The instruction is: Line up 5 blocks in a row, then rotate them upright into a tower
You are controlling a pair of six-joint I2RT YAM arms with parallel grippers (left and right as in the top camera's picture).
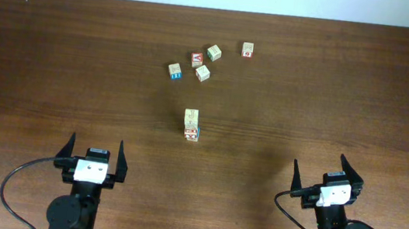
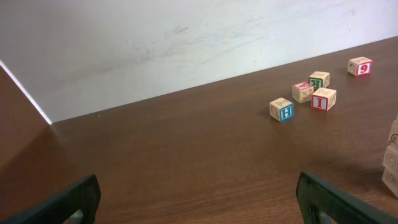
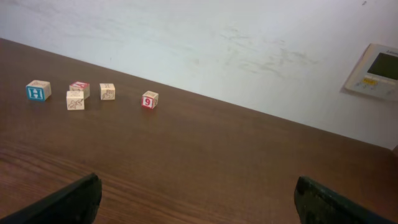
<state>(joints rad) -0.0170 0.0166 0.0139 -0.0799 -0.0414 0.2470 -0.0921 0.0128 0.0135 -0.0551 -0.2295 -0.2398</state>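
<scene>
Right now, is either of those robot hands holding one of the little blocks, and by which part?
Nothing is held. The left hand and the right hand both stand open and empty, well apart from the blocks.

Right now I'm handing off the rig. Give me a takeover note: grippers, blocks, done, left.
Left gripper: open, empty, on the near side.
Right gripper: open, empty, on the near side.
Blocks: the far-centre cluster holds the blue-print block, red-topped block, green-print block and pale block. The red 9 block sits apart to their right. A stack stands nearer the arms; its block count is unclear.
Done: nothing evident; no block is held or touched.
Left: apparently all five rotations.
</scene>
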